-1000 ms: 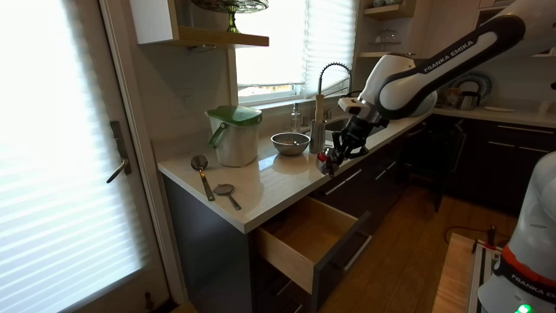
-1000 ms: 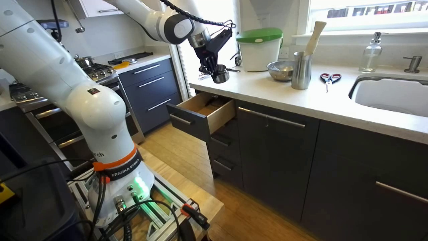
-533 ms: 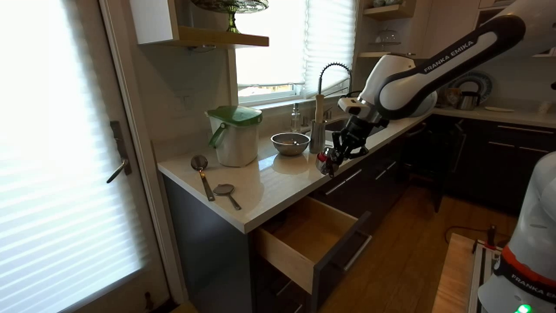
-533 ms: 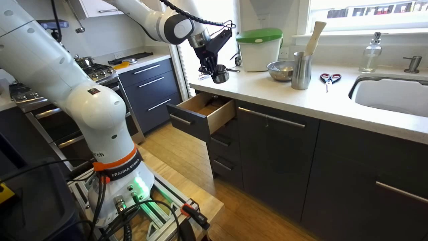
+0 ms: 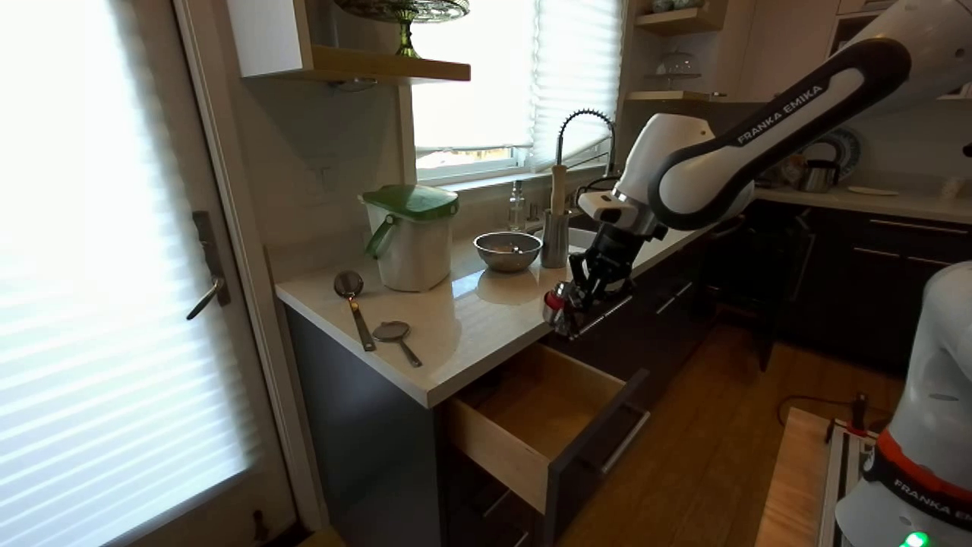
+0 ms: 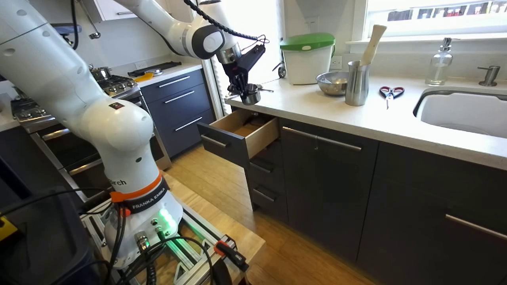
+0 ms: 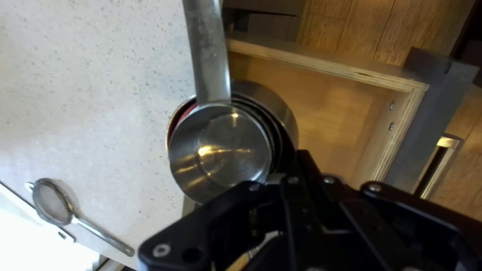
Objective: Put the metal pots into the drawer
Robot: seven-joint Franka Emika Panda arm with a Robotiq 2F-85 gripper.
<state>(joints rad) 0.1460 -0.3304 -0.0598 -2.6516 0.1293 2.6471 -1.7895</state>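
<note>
At the pale desk, where the wide bowl is left, the small nested pots, gripped by the fingers, have been lowered towards the open drawer, so placing can be expected next.

On the bench stands a pale bin with a green lid. A strainer and another long-handled tool lie near it. A tall steel holder contains a tilted wooden stick. Scissors and a soap bottle are near the sink. A shelf bears a green glass stand.
</note>
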